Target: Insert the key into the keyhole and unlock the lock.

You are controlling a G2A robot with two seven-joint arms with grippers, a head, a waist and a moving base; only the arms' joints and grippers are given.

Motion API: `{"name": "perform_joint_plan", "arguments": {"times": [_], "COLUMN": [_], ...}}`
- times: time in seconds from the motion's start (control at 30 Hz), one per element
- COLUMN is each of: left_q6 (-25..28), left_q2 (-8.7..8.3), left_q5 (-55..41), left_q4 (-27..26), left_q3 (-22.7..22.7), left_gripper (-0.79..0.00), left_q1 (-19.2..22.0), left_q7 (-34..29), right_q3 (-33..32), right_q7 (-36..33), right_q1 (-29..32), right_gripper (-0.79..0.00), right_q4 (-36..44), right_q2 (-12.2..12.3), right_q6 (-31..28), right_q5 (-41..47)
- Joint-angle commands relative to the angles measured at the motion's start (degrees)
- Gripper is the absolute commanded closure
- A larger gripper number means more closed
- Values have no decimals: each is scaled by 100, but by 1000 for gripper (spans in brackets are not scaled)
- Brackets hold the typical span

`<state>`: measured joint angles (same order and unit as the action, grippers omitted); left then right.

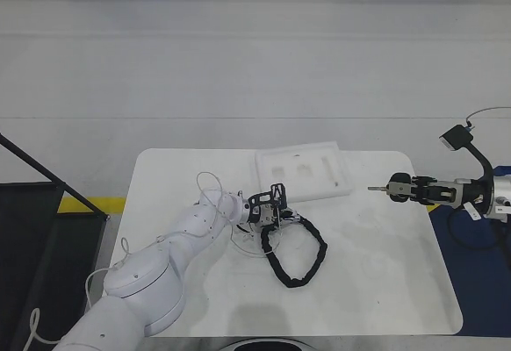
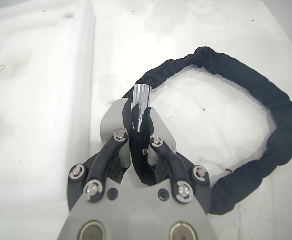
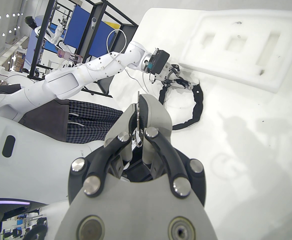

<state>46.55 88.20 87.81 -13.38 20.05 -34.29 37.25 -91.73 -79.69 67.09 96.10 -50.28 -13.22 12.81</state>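
The left jaws are clamping the lock (image 2: 282,118), its chrome end (image 2: 141,97) sticking out past their tips and its black chain looping away across the counter (image 2: 186,26). The right jaws are pinching the key (image 3: 137,112), well apart from the lock. A foam tray (image 2: 35,76) is lying just beside the left jaws.

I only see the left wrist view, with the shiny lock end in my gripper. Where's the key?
Observer: The right gripper is shut on the key.
Operator: Is it close to my lock?
Observer: No. In the top view it hovers near the table's edge, beside the foam tray, well apart from the chain lock.
Operator: Which way does the key point?
Observer: Its tip points roughly toward the left gripper.
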Motion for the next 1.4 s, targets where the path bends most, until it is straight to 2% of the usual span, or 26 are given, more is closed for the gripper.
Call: {"name": "perform_joint_plan", "arguments": {"times": [0.0, 0.07, 0.17, 0.37, 0.53, 0.83, 0.87, 0.9, 1.0, 1.03, 1.07, 1.23, 1.37], "left_q6": [-29, -51, -79, -111, -155, -284, -279, -284, -276, -271, -264, -200, -121], "left_q2": [-6, -12, -20, -14, 11, 61, 66, 70, 83, 87, 91, 104, 85], "left_q5": [-4, -13, -16, 6, 64, 128, 136, 149, 161, 162, 165, 123, 54], "left_q4": [-9, -19, -33, -92, -163, -170, -167, -162, -148, -146, -141, -136, -161], "left_q3": [11, 24, 40, 52, 40, 39, 37, 35, 36, 38, 39, 71, 121], "left_gripper": [-517, -582, -579, -529, -449, -397, -379, -299, -172, -65, 0, 0, 0], "left_q1": [-3, -6, -4, 0, 9, 17, 14, 17, 19, 21, 23, 42, 63], "left_q7": [-27, -56, -105, -270, -423, -607, -615, -635, -671, -678, -685, -659, -404], "right_q3": [0, 0, 0, 0, 0, 0, 0, 0, 0, 0, 0, 0, 0], "right_q7": [0, 0, 0, 0, 0, 0, 0, 0, 0, 0, 0, 0, 0], "right_q1": [0, 0, 0, 0, 0, 0, 0, 0, 0, 0, 0, 0, 0], "right_gripper": [0, 0, 0, 0, 0, 0, 0, 0, 0, 0, 0, 0, 0], "right_q4": [0, 0, 0, 0, 0, 0, 0, 0, 0, 0, 0, 0, 0], "right_q2": [0, 0, 0, 0, 0, 0, 0, 0, 0, 0, 0, 0, 0], "right_q6": [0, 0, 0, 0, 0, 0, 0, 0, 0, 0, 0, 0, 0], "right_q5": [0, 0, 0, 0, 0, 0, 0, 0, 0, 0, 0, 0, 0]}}
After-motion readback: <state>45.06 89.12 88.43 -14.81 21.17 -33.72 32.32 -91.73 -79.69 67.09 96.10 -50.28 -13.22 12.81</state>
